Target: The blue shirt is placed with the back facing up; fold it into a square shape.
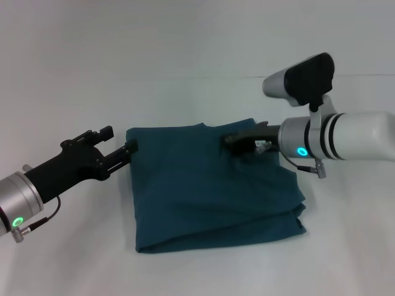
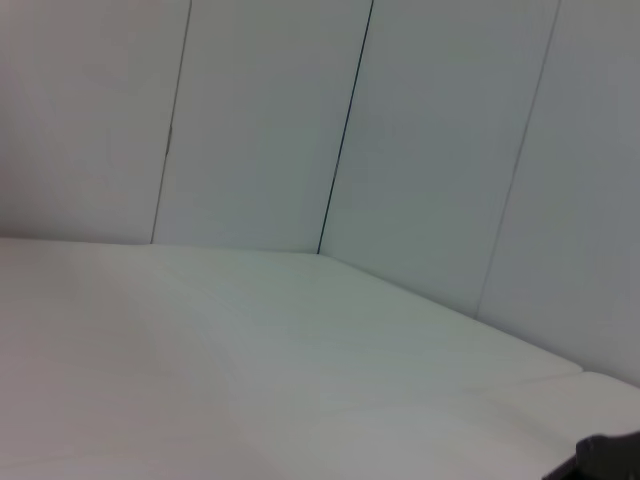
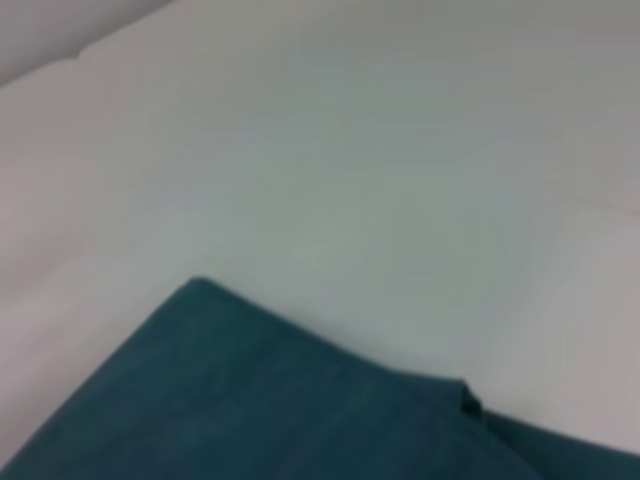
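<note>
Shirt [image 1: 210,191]: teal-blue, plain side showing, lying mid-table [image 1: 185,43] already folded to a rough rectangle, several layers stacked and stepped at its near right corner; lettering not visible. Left gripper [image 1: 129,148]: at the shirt's far left corner, fingers open and not pinching the edge there; its wrist view shows only bare table and wall panels. Right gripper [image 1: 237,140]: low over the far edge, right of centre, fingers dark against the cloth and moving just above it; its grip cannot be read. Right wrist view: a folded corner of the shirt on the table, nothing more. Step in hand, by judgement: finishing or squaring the fold along the far edge. To do it well, you should keep both grippers level with each other, move them together, lay edge on edge, and let go only once the layers lie flat. Risk: uneven pull dragging the lower layers askew.
</note>
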`<state>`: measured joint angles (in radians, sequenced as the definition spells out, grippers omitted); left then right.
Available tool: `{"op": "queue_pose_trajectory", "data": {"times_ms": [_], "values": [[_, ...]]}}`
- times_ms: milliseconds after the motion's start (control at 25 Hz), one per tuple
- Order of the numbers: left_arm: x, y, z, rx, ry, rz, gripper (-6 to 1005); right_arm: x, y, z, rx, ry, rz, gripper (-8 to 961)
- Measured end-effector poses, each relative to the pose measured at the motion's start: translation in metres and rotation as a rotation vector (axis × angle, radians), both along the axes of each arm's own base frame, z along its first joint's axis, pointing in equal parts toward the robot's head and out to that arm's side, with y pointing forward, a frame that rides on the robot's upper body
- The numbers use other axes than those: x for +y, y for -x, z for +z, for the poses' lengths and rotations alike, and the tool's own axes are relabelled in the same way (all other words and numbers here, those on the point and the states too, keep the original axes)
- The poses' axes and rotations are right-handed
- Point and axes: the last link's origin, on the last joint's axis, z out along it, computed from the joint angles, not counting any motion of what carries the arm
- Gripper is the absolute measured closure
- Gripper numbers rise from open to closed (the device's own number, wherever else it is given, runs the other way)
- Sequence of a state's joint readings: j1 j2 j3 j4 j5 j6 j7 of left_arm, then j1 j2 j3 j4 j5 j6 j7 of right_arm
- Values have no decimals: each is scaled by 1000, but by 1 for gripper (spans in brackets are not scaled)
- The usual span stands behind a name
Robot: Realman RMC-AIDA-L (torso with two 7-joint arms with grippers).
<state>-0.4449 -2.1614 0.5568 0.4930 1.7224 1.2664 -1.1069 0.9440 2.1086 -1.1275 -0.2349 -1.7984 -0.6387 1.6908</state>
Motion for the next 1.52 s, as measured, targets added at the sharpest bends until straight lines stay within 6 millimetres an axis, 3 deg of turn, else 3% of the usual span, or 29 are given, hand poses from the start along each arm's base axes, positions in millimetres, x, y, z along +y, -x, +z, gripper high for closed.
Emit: {"op": "queue_pose_trajectory", "data": {"times_ms": [160,600,840,960,1160,1520], "values": [[0,1,0,3,-2,6,308,2,-2,11,76,-32,-36,954],[0,0,0,-1,1,2,308,-1,-38,48,214,-45,-324,857],[0,-1,-1,-1,5,-1,308,-7,-46,50,194,25,-442,799],[0,0,-1,2,5,-1,308,-9,-48,51,195,38,-466,618],[0,0,-1,4,4,0,308,-9,-51,53,197,34,-476,506],[2,-2,-1,4,2,-4,308,-7,-53,60,208,28,-502,502]]}}
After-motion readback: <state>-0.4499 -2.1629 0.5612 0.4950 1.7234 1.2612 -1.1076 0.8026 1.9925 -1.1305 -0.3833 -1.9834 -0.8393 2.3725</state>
